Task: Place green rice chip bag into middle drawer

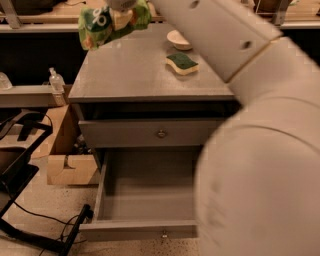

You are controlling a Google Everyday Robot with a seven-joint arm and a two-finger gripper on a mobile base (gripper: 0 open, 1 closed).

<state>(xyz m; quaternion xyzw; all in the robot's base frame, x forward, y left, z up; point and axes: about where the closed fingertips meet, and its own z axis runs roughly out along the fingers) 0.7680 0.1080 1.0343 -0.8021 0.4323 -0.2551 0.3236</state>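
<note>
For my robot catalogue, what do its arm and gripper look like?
The arm is thick, smooth and off-white: rounded tube segments, a thin seam at one joint, small dark holes. No cables or markings show. The pale gripper sits at the top edge, on the green chip bag.

The pale tool (120, 5) at the top edge clamps the green rice chip bag (102, 22), white-lettered with orange patches. Worktop (130, 70) and middle drawer (150, 195) are grey; the sponge (182, 62) is green over cream.
</note>
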